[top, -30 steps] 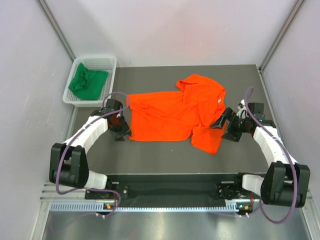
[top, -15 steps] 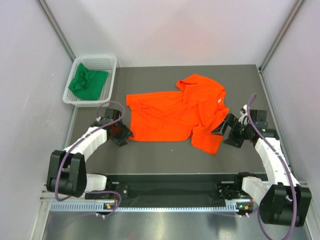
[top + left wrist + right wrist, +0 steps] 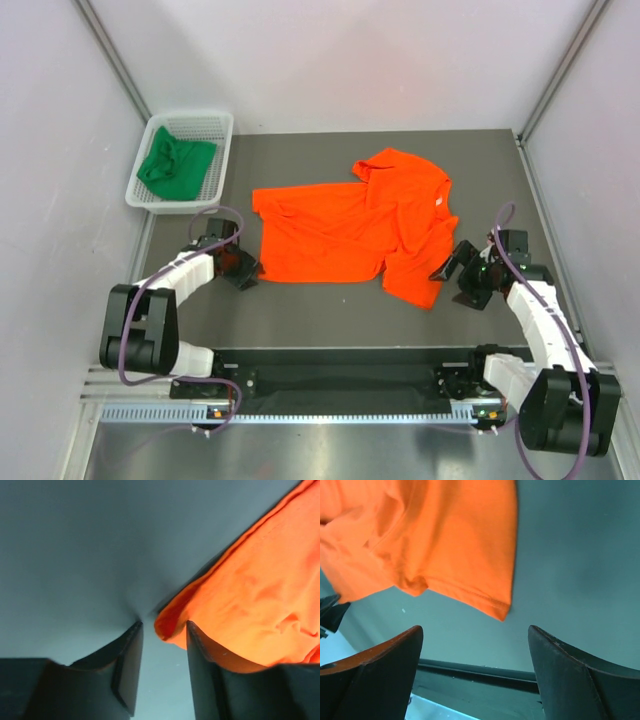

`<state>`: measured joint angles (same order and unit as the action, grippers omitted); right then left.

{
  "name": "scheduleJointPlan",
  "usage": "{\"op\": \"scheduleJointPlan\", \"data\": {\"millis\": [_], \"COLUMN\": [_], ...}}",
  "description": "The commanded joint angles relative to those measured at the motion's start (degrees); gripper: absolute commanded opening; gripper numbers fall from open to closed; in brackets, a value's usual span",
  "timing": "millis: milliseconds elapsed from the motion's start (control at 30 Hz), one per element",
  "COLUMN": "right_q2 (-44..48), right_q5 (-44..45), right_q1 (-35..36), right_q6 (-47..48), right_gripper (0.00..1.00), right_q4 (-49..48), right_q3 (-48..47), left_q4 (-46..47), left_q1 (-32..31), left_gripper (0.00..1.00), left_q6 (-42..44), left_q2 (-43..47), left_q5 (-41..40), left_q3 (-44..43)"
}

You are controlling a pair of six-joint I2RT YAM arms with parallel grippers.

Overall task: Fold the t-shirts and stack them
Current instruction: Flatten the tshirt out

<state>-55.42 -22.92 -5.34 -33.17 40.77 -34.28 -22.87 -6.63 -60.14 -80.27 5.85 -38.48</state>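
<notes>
Lying spread on the dark counter (image 3: 320, 305), the orange shirt (image 3: 330, 230) runs its long axis left to right, with the hem toward the left arm and the collar and bunched sleeves toward the right. The green shirt (image 3: 175, 160) sits crumpled in the white mesh basket (image 3: 190, 116) at the far left corner, well apart from both arms.

The left claw (image 3: 243, 268) sits low at the shirt's near-left hem corner. Its wrist view shows the fingers (image 3: 127, 670) parted with bare counter in the gap. The curled tip of the corner pokes in between them, close against the right finger, and nothing is pinched. The cloth therefore lies ahead and to the right of this claw.

The right claw (image 3: 450, 270) is spread wide just beside the near-right flap, probably a sleeve. Its stitched corner lies ahead of the gap, apart from both fingers.

Each arm is nearer its own end, and the left looks closer to a grasp. The cloth is thin, matte and soft, wrinkled at the left and doubled over at the right. It will likely slump once lifted, so a corner pinch must catch the hem itself.
</notes>
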Motion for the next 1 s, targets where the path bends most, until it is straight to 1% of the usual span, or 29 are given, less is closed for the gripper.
{"op": "scheduleJointPlan", "data": {"millis": [0, 33, 67, 100, 133, 167, 267, 300, 333, 367, 467, 500, 533, 633, 833, 967], "right_q2": [-1.44, -1.79, -2.23, -2.93, -3.46, -3.82, -5.22, -5.40, -5.32, -5.31, -4.87, -4.96, -5.14, -6.37, -4.52, -5.22], "right_q5": [4.19, 5.76, 6.13, 6.22, 6.04, 5.78, 5.08, 4.99, 4.99, 4.99, 4.55, 4.46, 3.85, 1.66, 2.18, 0.68], "right_q1": [0.60, 0.60, 0.60, 0.60, 0.60, 0.68, 0.95, 1.21, 1.13, 1.21, 1.21, 1.21, 1.21, 1.39, 1.56, 1.65], "right_q6": [-1.55, -1.98, -2.08, -2.42, -2.69, -2.78, -3.13, -3.48, -3.66, -3.83, -5.24, -6.02, -6.38, -7.96, -9.98, -12.26], "right_gripper": [0.86, 0.86, 0.86, 0.86, 0.86, 0.84, 0.82, 0.80, 0.74, 0.71, 0.70, 0.67, 0.61, 0.54, 0.50, 0.41], "right_q4": [0.62, 0.88, 0.89, 0.63, 0.36, -0.51, -1.83, -2.62, -2.98, -3.16, -5.35, -7.44, -8.33, -10.36, -10.97, -13.69], "right_q3": [-1.66, -2.01, -2.36, -2.28, -2.19, -2.11, -1.32, -0.79, -0.44, -0.09, 3.24, 4.21, 5.09, 7.56, 10.98, 13.27], "left_q4": [3.88, 4.06, 4.24, 4.50, 4.68, 4.68, 3.98, 3.63, 3.10, 2.84, 2.48, 2.57, 2.74, 2.92, 3.27, 3.45], "left_q1": [0.31, 0.31, 0.31, 0.39, 0.31, 0.31, 0.31, 0.31, 0.31, 0.31, 0.31, 0.31, 0.31, 0.31, 0.31, 0.31], "left_gripper": [0.42, 0.41, 0.35, 0.32, 0.27, 0.19, 0.13, 0.02, 0.00, 0.00, 0.00, 0.00, 0.00, 0.00, 0.00, 0.00], "left_q6": [-1.12, -1.29, -1.56, -1.73, -1.74, -1.82, -0.69, -0.25, 0.11, 0.81, 1.51, 1.60, 1.78, 2.22, 2.75, 2.57], "left_q2": [-1.47, -1.73, -1.91, -1.91, -1.91, -1.82, -1.12, -0.86, -0.68, -0.50, 1.25, 1.78, 2.31, 3.89, 5.91, 6.44], "left_q5": [1.27, 1.79, 2.06, 2.50, 2.59, 2.68, 1.81, 1.63, 1.45, 1.45, 1.54, 1.62, 1.71, 1.97, 1.89, 2.06], "left_q3": [1.91, 2.09, 2.27, 2.70, 2.79, 2.88, 2.45, 1.83, 1.57, 1.39, 1.21, 1.56, 1.83, 2.53, 2.88, 2.88]}}
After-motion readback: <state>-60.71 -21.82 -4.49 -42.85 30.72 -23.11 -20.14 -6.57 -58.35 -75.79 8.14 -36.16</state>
